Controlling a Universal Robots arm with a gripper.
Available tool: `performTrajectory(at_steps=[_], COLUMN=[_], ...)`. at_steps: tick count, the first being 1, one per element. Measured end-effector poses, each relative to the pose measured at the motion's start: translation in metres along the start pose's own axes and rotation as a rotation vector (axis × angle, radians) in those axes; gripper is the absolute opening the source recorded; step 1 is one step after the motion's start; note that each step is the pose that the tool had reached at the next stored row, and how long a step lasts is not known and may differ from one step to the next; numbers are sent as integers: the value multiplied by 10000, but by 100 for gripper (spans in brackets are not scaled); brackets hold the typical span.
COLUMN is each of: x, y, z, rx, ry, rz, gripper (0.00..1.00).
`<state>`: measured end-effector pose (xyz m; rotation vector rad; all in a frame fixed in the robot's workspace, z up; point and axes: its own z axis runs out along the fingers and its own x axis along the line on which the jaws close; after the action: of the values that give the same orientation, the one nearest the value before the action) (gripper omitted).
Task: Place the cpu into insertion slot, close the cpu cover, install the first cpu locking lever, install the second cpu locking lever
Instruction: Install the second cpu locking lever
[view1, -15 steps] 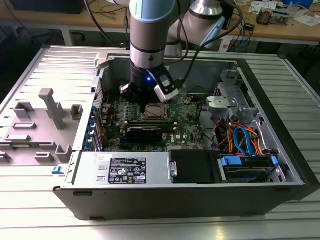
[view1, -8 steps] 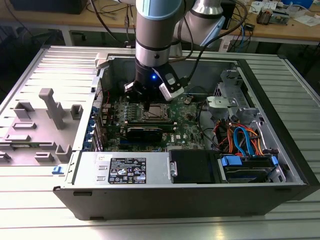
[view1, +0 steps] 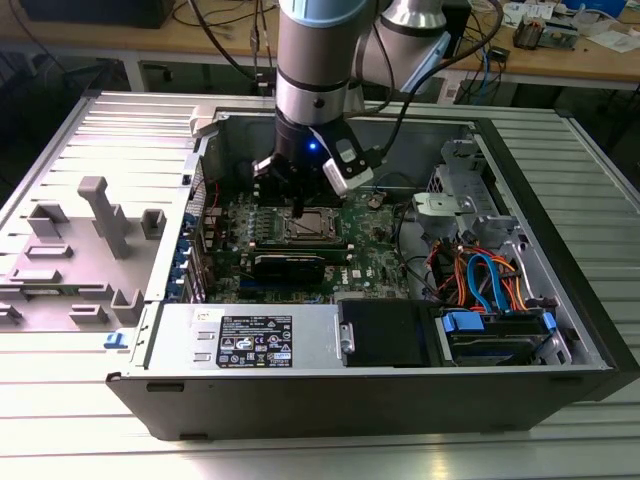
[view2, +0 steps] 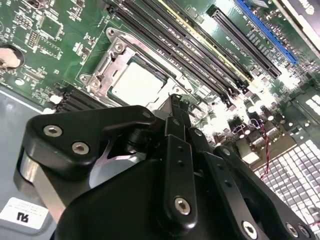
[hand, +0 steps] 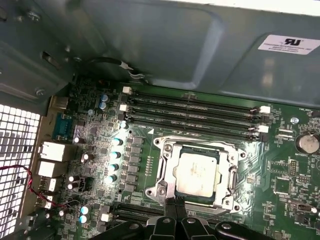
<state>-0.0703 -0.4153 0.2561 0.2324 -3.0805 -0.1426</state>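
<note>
One robot arm reaches down into an open dark-grey metal computer case (view1: 560, 300) that lies on its side on a ribbed silver tabletop (view1: 300, 455). Its black gripper (view1: 296, 205) hangs low over the green circuit board (view1: 375, 255), just beside the square silver-rimmed insertion slot (view1: 309, 226), at the slot's edge nearest the case's rear wall. In both wrist views the two black fingers (hand: 176, 212) stand pressed together with no gap between them and nothing held, their tips right at the socket's rim (view2: 173, 100).

The small flat square cpu with its dull silver-grey metal top (hand: 196, 173) already lies in the insertion slot (hand: 165, 187), level with the board. The thin silvery cpu cover (hand: 233, 176) lies flat around the chip, so the chip's top shows through the cover's square window; the same is seen in the second wrist view, where the cpu (view2: 138, 82) sits framed by the cover (view2: 107, 65). Whether the locking levers are latched I cannot tell.

Four long narrow black memory slots (hand: 195, 112) run parallel just beside the socket, between it and the case wall. A round silver coin battery (hand: 306, 143) sits on the board near the socket's far corner. In the exterior view, a silver power supply box (view1: 385, 330) lies along the case's front edge, with orange and blue cables (view1: 480, 275) bundled toward the exterior view's right. A grey plastic fixture (view1: 95, 225) stands on the tabletop toward the exterior view's left, well apart from the case's interior.
</note>
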Motion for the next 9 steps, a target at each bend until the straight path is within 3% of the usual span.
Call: performTrajectory(at_steps=[9], x=[-1], y=[-62], z=[-20], rx=[-95], ry=[98], rz=[155], gripper=[11])
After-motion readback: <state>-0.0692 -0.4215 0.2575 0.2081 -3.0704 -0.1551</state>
